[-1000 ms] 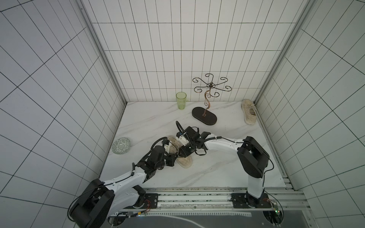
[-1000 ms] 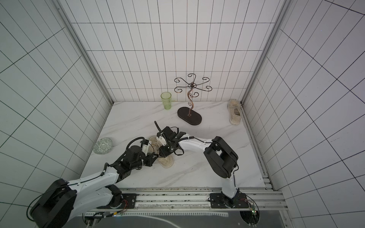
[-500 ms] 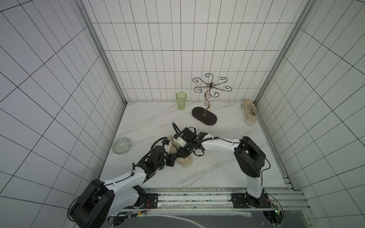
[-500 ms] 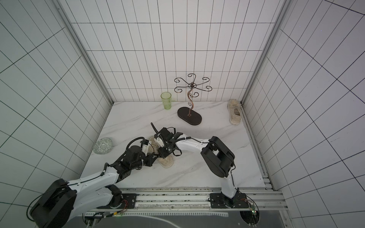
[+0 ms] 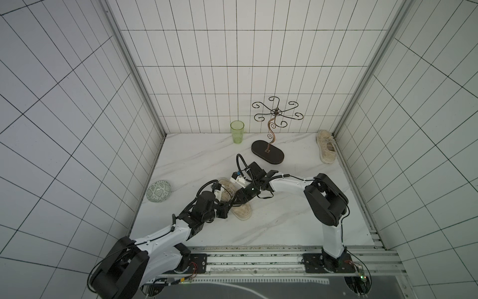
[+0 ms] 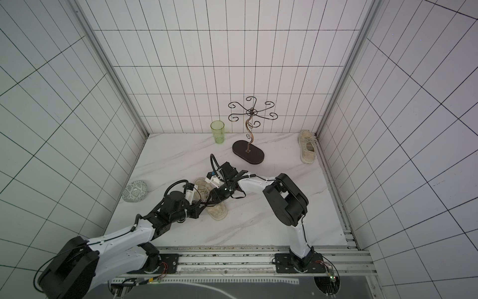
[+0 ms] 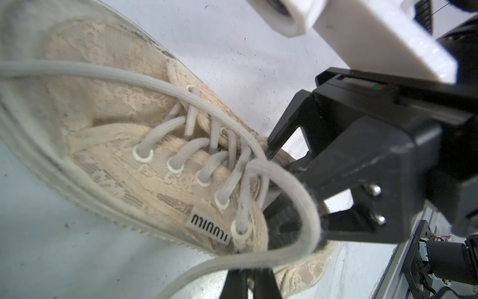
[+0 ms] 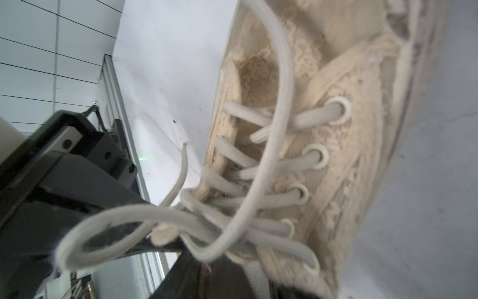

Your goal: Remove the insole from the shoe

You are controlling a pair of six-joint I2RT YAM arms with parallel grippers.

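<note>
The shoe (image 5: 243,211) lies toward the front-left of the table (image 5: 284,214), heel end toward the front edge and toe slanting to the back-left corner. The insole is inside it along that same line and mostly hidden. The left pincer (image 7: 248,274) is closed and seems to pinch the collar fabric on the shoe's left side, pinning it. The right pincer (image 7: 274,186) comes in from the right edge, across the long axis, fingertips down in the shoe's mouth behind the laces (image 7: 207,155). Its jaws stand part-way apart around a grey strip (image 7: 273,194), perhaps the insole's heel end, but I cannot tell whether they grip it. The right arm is the one placed to draw it out, likely up and toward the heel. The loose lace loop drapes over both pincers and could snag. Bare table lies toward the front and right edges, with the stand (image 5: 267,155) well back
</note>
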